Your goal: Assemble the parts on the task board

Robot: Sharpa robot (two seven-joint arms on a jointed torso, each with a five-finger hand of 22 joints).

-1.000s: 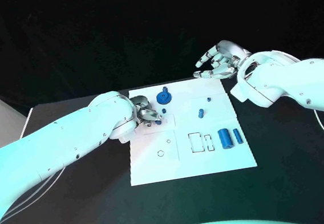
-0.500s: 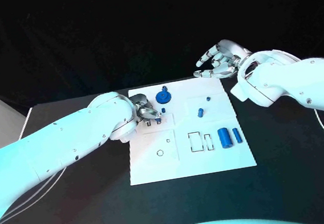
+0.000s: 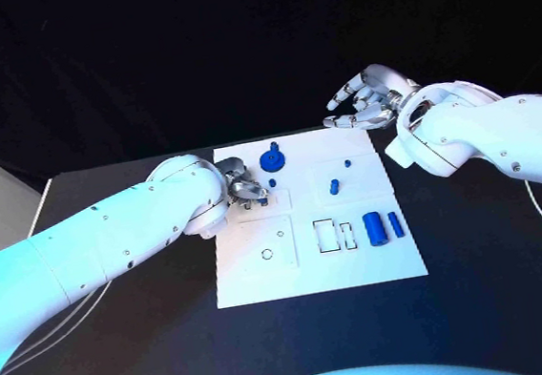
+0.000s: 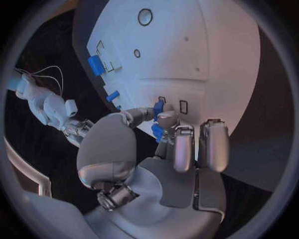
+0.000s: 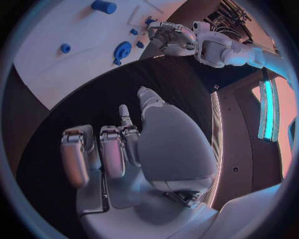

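The task board (image 3: 315, 267) is seen at the centre of the head view, lying flat on the black table (image 3: 132, 364). The left hand (image 3: 247, 191) is placed over the board's upper left part; in the left wrist view its fingertips (image 4: 167, 118) are pressed around a small blue part (image 4: 158, 108) a little above the board, so that part is taken as pinched. The right hand (image 3: 366, 101) is held above the table just beyond the board's upper right corner, well apart from every part, with its fingers curled inward and nothing seen within them, as is confirmed in the right wrist view (image 5: 118, 149). A blue round piece with a knob (image 3: 273, 160) is noted near the board's top edge, just right of the left hand. A small blue peg (image 3: 336, 187) and a smaller one (image 3: 347, 167) are noted right of centre. Two blue cylinders (image 3: 377, 229) are found lying side by side at the middle right of the board, beside outlined rectangular recesses (image 3: 326, 235). A small round hole (image 3: 268, 255) is seen left of these.
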